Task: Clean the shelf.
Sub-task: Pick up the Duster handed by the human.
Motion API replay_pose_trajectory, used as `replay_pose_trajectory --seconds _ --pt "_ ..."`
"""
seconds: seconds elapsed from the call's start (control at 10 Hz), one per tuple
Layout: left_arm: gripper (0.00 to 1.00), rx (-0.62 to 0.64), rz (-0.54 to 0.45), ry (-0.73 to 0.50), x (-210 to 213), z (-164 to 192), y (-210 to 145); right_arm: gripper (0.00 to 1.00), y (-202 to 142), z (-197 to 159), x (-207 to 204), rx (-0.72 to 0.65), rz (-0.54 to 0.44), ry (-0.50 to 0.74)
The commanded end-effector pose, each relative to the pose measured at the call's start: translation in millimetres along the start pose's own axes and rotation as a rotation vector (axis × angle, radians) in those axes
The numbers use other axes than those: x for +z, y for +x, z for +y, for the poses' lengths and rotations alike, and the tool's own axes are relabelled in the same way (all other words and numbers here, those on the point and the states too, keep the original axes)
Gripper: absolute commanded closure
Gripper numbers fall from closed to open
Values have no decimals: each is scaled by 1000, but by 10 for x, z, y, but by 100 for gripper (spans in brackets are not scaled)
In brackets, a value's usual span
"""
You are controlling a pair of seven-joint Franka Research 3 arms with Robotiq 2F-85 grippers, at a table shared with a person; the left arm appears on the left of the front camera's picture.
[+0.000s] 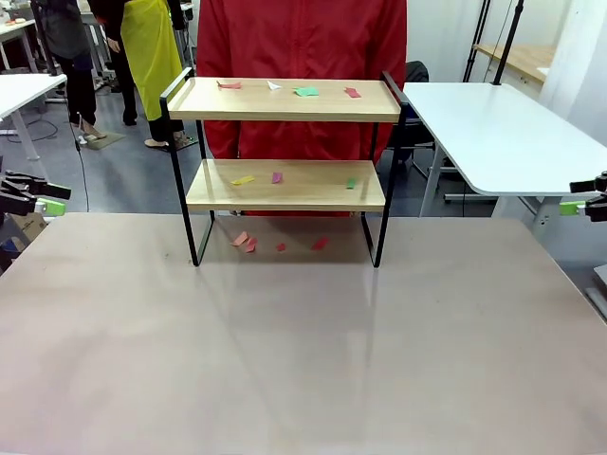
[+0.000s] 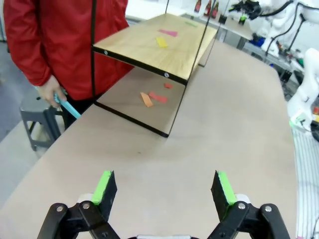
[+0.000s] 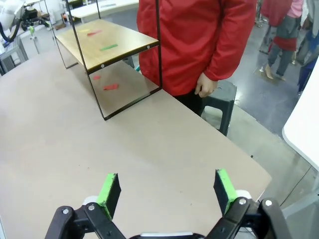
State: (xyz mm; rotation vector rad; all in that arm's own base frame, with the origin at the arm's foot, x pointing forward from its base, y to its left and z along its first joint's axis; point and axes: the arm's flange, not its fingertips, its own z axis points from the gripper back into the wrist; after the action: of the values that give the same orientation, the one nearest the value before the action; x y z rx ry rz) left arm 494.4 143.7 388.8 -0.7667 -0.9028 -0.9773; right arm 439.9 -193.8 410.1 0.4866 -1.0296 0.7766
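The shelf [image 1: 285, 185] stands at the table's far middle: two light wooden boards in a thin black frame. Small coloured paper scraps [image 1: 305, 91] lie on the top board, more on the lower board [image 1: 244, 179], and a few on the table under it [image 1: 245, 241]. The shelf [image 2: 154, 45] also appears in the left wrist view, and the shelf [image 3: 107, 42] in the right wrist view. My left gripper [image 1: 38, 197] hangs open at the table's left edge, its pads [image 2: 104, 186] wide apart. My right gripper [image 1: 580, 199] is open at the right edge, nothing between its pads [image 3: 224, 188].
A person in a red jacket [image 1: 299, 43] stands right behind the shelf, holding a light blue thing [image 2: 67, 105] in one hand. A white table [image 1: 498, 133] stands at the back right. The broad brown tabletop [image 1: 303, 351] spreads in front of the shelf.
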Motion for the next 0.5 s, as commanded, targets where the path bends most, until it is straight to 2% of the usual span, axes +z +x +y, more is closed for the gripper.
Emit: replay_pose_trajectory --seconds 0.0,0.2,0.4 --pt "0 -21 -141 -15 -75 242 -49 0 14 -460 -114 23 -106 84" --pt "0 -71 -246 -68 -83 380 -83 0 -24 -608 -169 54 -189 157" --pt "0 -113 -290 -67 -101 441 -131 0 -81 -714 -241 71 -214 153"
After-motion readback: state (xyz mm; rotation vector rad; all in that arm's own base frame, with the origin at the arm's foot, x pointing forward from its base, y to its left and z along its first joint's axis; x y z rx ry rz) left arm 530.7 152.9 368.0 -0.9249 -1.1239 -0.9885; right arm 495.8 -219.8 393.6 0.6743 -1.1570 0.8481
